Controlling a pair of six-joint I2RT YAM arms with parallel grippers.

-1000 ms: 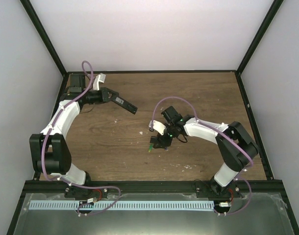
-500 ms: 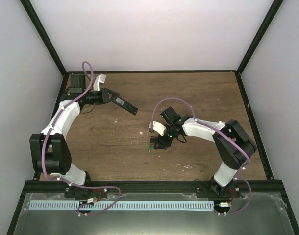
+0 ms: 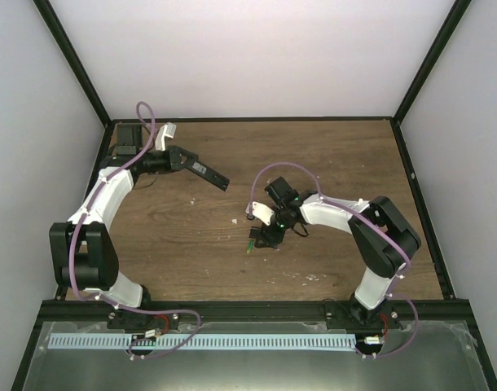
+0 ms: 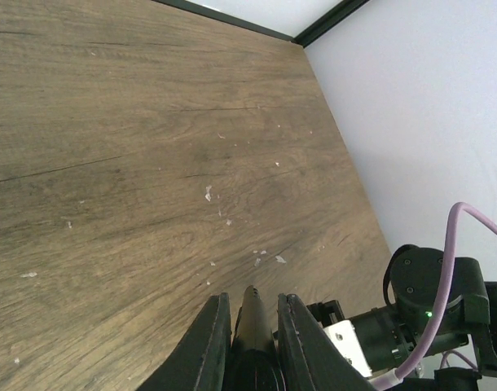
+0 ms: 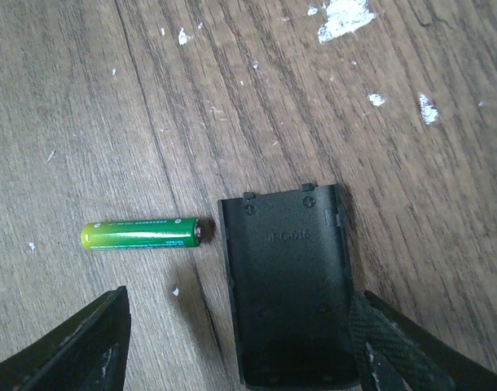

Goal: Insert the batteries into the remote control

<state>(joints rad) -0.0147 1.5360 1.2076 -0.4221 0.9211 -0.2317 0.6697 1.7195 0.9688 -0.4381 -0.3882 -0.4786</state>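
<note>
I count one remote control on my screens, and it is off the table: the left gripper is clamped on one end, over the far left part of the board. The rest of the black bar points out toward the middle. From the left wrist camera the remote control runs up between the two fingers, which press against its sides. Only one battery shows, the green battery. It lies flat on the wood near the table's middle, just beside the upper left corner of a single black cover piece, with a narrow gap between them. The right gripper hangs low over that spot with its jaws spread wide. In its own camera one finger sits left of and below the battery, while the other is hard by the cover's right edge; I cannot tell whether it touches. The cover lies between the two fingers and nothing is gripped. A handful of white flecks dot the wood beyond the cover.
</note>
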